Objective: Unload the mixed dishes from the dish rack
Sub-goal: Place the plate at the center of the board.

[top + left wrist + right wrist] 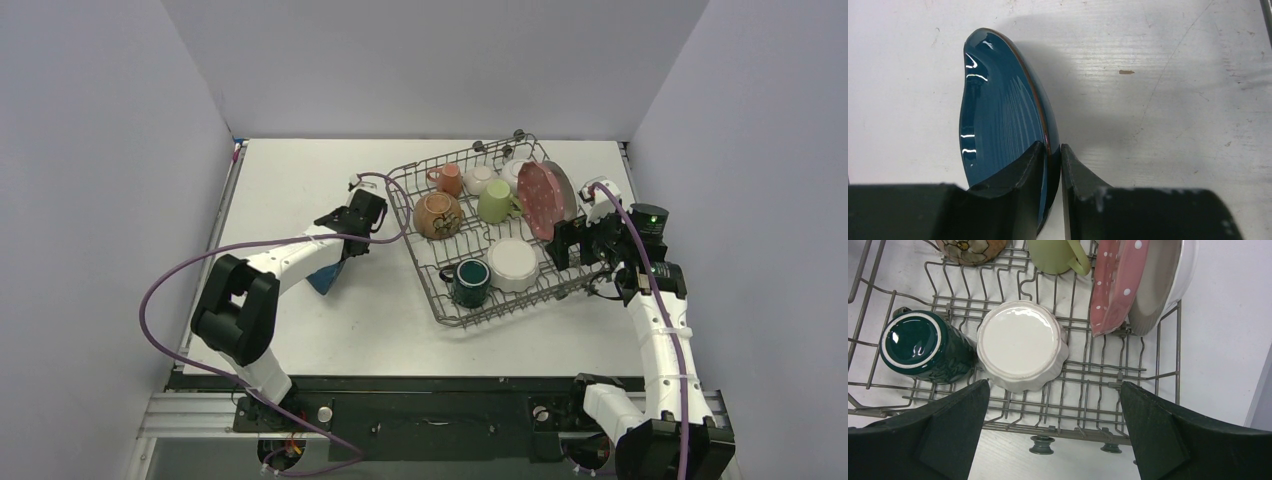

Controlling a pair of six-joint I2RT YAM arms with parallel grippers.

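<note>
The dark blue leaf-shaped dish stands on edge over the white table, left of the dish rack. My left gripper is shut on its rim, one finger on each face; the top view shows that gripper above the dish. My right gripper is open at the rack's near right edge, holding nothing. In the rack sit a dark green mug, an upturned white bowl, a pink dotted plate, a white plate, a light-green cup, a brown bowl and an orange cup.
White cups sit at the rack's far end. The rack rests on small knobbed feet. Pale walls close in the table on the left, back and right. A purple cable loops from the left arm.
</note>
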